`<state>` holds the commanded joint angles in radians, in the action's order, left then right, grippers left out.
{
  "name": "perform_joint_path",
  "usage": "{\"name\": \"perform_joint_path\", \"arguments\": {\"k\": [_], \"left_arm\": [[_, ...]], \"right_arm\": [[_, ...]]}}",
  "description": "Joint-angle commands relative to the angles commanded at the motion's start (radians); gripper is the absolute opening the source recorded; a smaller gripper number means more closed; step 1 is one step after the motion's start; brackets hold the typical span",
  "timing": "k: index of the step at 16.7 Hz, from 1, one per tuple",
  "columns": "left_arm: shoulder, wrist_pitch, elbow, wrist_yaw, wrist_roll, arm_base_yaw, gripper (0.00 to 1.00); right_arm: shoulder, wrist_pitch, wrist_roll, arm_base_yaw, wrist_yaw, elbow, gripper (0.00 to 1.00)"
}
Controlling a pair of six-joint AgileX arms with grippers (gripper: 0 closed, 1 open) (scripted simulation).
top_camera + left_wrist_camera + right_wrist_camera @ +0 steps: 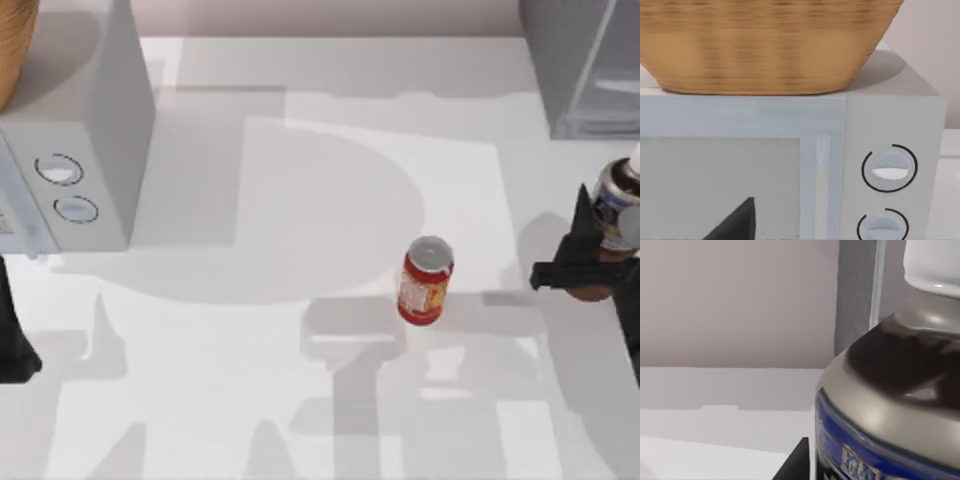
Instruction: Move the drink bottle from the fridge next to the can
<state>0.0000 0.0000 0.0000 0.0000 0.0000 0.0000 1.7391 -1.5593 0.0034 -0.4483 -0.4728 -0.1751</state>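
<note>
The drink bottle (618, 205), brown with a white cap and a blue-white label, is at the table's right edge, outside the fridge (585, 65). My right gripper (590, 258) is shut on it, its black fingers clasping the bottle's lower body. The right wrist view has the bottle (895, 405) very close, with one dark finger (796, 464) beside the label. The red can (425, 281) stands upright right of the table's centre, about a can's height to the left of the bottle. My left arm (14, 340) is parked at the left edge.
A white box with two round dials (75, 150) stands at the back left, with a wicker basket (765, 45) on top of it. The grey fridge fills the back right corner. Open tabletop (250, 380) lies around the can.
</note>
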Motion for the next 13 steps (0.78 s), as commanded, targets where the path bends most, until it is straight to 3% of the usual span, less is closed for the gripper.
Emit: {"name": "perform_joint_path", "arguments": {"k": [9,13], "left_arm": [[0.000,0.000,0.000,0.000,0.000,0.000,1.00],[0.000,0.000,0.000,0.000,0.000,0.000,1.00]], "right_arm": [[0.000,0.000,0.000,0.000,0.000,0.000,0.00],[0.000,0.000,0.000,0.000,0.000,0.000,0.30]]}}
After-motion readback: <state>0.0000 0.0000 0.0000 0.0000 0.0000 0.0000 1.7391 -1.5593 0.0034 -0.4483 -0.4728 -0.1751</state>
